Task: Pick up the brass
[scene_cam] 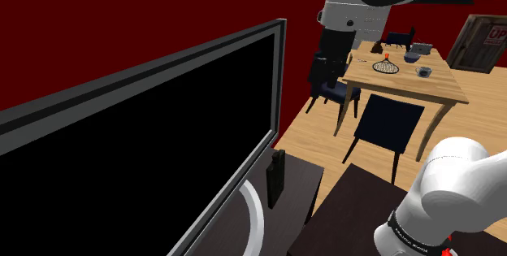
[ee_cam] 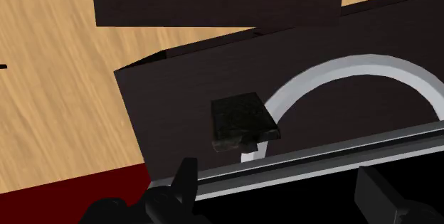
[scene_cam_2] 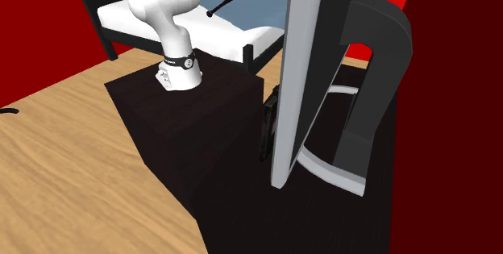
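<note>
The brass shows as a small, nearly black upright block (scene_cam: 276, 177) on the dark low cabinet (scene_cam: 294, 214), just past the edge of the big TV screen (scene_cam: 146, 149). The second exterior view has the block (scene_cam_2: 268, 123) beside the TV's edge, between the screen and my stand. In the wrist view its mottled dark top (ee_cam: 244, 118) lies beyond the TV's lower rim (ee_cam: 320, 160), beside the curved grey TV foot (ee_cam: 356, 73). My gripper (ee_cam: 284, 190) is open, fingers wide apart, high above the TV rim and well clear of the block. In the shoulder view the black hand (scene_cam: 327, 63) hangs from the white arm.
The TV and its grey arched foot (scene_cam_2: 330, 172) take up most of the cabinet. My stand box (scene_cam_2: 193, 115) adjoins it. Wood floor (ee_cam: 57, 80) lies beyond. A wooden dining table (scene_cam: 406, 75) with dark chairs stands far off, and a bed (scene_cam_2: 226, 18) is behind the arm.
</note>
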You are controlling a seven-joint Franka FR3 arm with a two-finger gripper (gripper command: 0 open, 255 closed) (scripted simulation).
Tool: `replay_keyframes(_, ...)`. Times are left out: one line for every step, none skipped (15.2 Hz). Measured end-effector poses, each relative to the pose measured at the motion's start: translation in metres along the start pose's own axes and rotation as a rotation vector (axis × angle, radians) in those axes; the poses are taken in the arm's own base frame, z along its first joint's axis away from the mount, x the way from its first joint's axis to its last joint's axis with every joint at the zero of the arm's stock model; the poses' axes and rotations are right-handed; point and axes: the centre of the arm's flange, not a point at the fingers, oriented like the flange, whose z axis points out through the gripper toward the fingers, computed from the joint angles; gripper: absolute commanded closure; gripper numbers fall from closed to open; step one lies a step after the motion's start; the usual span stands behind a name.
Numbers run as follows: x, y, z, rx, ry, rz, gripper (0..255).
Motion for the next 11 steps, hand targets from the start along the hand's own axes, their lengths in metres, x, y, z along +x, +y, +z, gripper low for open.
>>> replay_keyframes(0.0,0.0,0.0,0.0,0.0,0.0,0)
replay_keyframes(0.004,-0.001,0.005,0.001,-0.005,0.022,0)
replay_keyframes(0.012,-0.001,0.013,0.002,-0.013,0.058,0)
replay_keyframes(0.018,-0.001,0.024,0.004,-0.022,0.101,0)
replay_keyframes(0.026,-0.002,0.034,0.006,-0.032,0.147,0)
replay_keyframes(0.033,-0.005,0.048,0.007,-0.043,0.194,0)
replay_keyframes(0.041,-0.005,0.056,0.009,-0.052,0.243,0)
replay_keyframes(0.047,-0.003,0.069,0.011,-0.063,0.293,0)
replay_keyframes(0.055,-0.003,0.077,0.013,-0.072,0.342,0)
replay_keyframes(0.064,-0.002,0.089,0.015,-0.083,0.392,0)
replay_keyframes(0.07,0.003,0.101,0.017,-0.093,0.442,0)
